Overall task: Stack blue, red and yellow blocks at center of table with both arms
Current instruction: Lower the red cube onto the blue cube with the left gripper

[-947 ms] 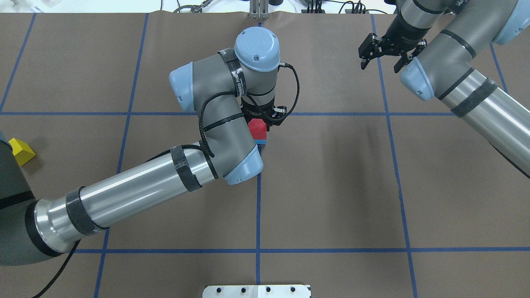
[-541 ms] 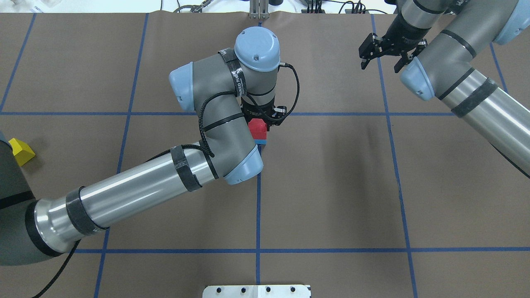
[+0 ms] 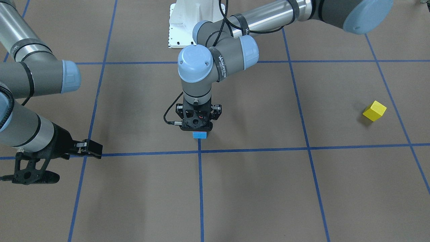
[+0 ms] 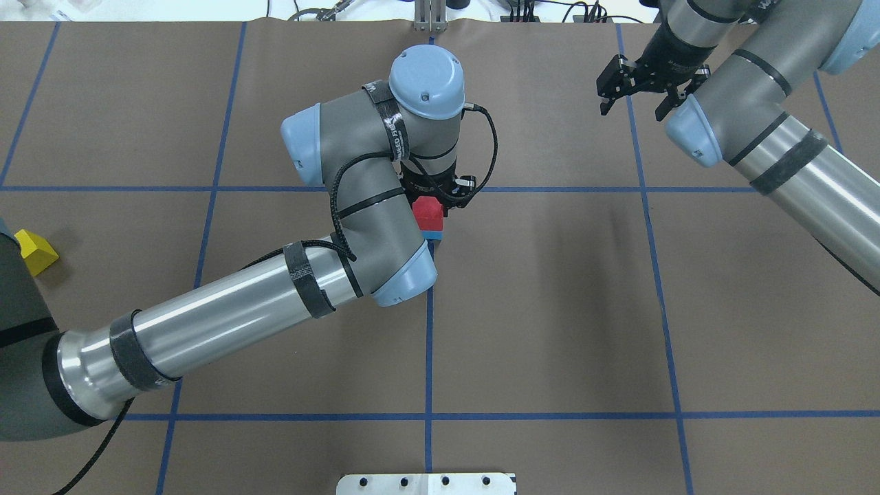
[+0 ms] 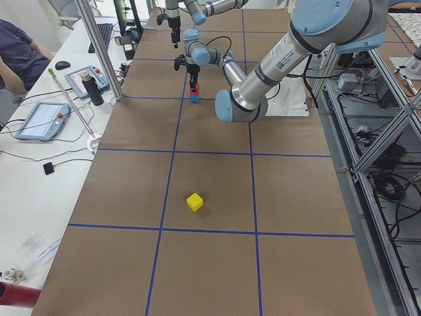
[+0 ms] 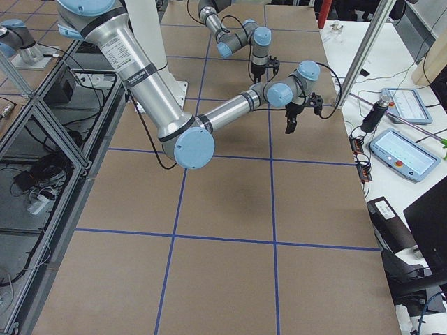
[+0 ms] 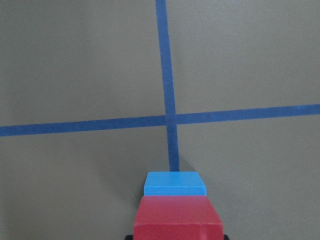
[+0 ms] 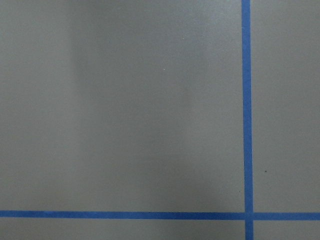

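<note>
At the far left edge of the overhead view the yellow block point(image 4: 34, 249) is lying alone on the table point(image 4: 550, 309), well apart from everything else and beside the left arm's elbow. Toward the middle, the left gripper point(image 3: 199, 127) is pointing straight down and appears to be pinching the red block point(image 4: 429, 213) narrowly, though its fingertips are hiding under the wrist. The red block is sitting lined up on the blue block point(image 7: 174, 183), which is resting on a tape line just beside the centre crossing point(image 7: 170, 120). At the upper right the right gripper point(image 4: 633, 104) is hanging empty with fingers spread wide, far from the yellow block. I am judging the left arm the nearer one to fetch it.
</note>
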### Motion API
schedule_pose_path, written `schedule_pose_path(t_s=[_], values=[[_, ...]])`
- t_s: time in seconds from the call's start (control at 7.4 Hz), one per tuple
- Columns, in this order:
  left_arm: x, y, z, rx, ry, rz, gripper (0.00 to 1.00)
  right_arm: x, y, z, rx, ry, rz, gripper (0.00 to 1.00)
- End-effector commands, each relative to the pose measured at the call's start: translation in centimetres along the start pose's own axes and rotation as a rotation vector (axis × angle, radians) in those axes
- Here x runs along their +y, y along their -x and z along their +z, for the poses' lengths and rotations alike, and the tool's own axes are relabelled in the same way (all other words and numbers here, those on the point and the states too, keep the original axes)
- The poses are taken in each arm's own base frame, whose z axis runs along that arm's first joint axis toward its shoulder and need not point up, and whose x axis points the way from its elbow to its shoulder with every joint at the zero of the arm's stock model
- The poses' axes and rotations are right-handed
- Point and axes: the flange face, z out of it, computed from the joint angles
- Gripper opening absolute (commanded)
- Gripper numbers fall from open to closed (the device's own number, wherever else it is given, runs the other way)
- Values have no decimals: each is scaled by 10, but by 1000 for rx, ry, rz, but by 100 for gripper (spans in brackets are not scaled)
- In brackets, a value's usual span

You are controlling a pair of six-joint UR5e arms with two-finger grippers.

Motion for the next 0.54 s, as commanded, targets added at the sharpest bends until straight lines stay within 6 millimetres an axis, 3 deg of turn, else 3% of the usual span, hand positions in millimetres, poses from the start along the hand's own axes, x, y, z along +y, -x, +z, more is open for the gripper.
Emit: schedule_pose_path(t_s=[0.0,0.41], values=[[0,0,-1,3,-2,2,34,1,-4,2,1,3,4,99],[-1,1,0,-2,-6,0,34,1,-7,2,3,4,5,99]])
